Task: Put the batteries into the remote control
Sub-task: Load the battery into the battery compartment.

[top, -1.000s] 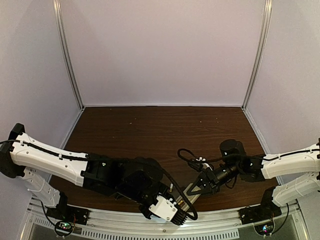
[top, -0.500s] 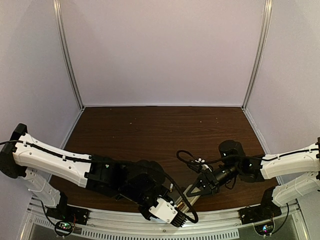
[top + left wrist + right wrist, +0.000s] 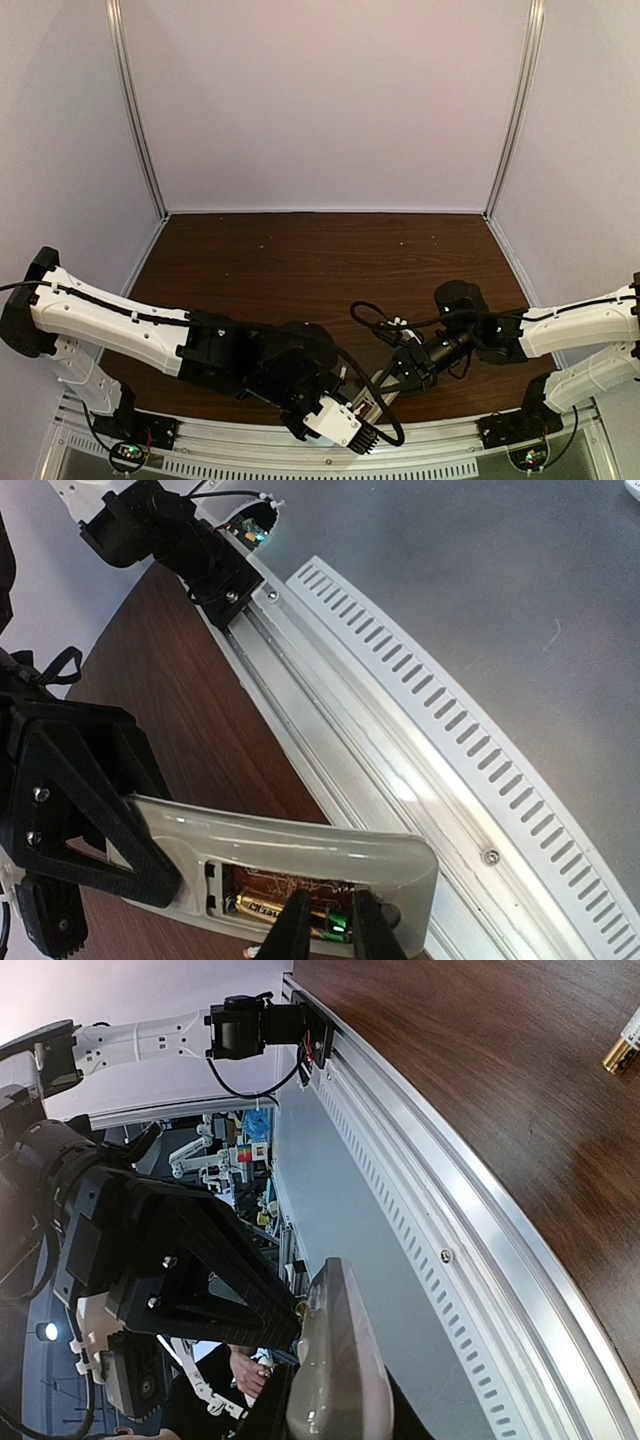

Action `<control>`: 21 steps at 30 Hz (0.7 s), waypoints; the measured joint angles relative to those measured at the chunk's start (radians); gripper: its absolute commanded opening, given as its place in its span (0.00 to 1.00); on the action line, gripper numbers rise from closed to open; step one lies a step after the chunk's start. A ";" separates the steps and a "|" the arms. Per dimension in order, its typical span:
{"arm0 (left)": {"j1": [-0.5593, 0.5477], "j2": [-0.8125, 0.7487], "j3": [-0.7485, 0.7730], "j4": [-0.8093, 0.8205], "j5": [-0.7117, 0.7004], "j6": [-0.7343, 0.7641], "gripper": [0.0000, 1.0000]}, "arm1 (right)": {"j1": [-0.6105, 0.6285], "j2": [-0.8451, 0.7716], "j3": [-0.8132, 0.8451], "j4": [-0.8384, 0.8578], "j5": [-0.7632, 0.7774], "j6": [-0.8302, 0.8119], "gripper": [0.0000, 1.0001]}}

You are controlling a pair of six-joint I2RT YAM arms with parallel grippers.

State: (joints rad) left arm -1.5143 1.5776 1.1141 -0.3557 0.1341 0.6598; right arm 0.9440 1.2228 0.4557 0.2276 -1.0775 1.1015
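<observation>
My right gripper (image 3: 402, 370) is shut on the remote control (image 3: 377, 393) and holds it above the table's near edge. In the left wrist view the remote control (image 3: 330, 845) shows its back, with the battery bay open. A gold battery (image 3: 262, 907) lies in that bay. The fingertips of my left gripper (image 3: 330, 932) stand a narrow gap apart inside the bay, astride the battery's green-banded end. Whether they grip it does not show. In the right wrist view the remote control (image 3: 338, 1360) is edge-on between the fingers. A second battery (image 3: 622, 1048) lies loose on the table.
An aluminium rail (image 3: 400, 750) with a slotted cover runs along the near edge of the dark wood table (image 3: 320, 265), right under the remote. An arm base (image 3: 180, 545) is bolted to the rail. Pale walls enclose the back and sides.
My left gripper's fingers have drawn closer together and the left arm has shifted slightly down. The right gripper with the remote has edged a little left.
</observation>
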 measured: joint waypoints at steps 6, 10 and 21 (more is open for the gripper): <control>-0.007 0.033 0.032 -0.015 -0.008 -0.031 0.13 | 0.002 0.001 0.000 -0.002 0.009 0.000 0.00; -0.007 0.047 0.040 -0.021 -0.008 -0.048 0.13 | 0.009 0.001 0.000 -0.007 0.023 0.000 0.00; -0.004 0.048 0.040 -0.032 0.014 -0.059 0.12 | 0.034 0.002 0.000 0.002 0.046 0.005 0.00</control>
State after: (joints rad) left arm -1.5185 1.6253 1.1542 -0.3874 0.1482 0.6006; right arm 0.9783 1.2243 0.4557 0.2291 -1.0317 1.1061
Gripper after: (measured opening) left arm 0.122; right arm 0.225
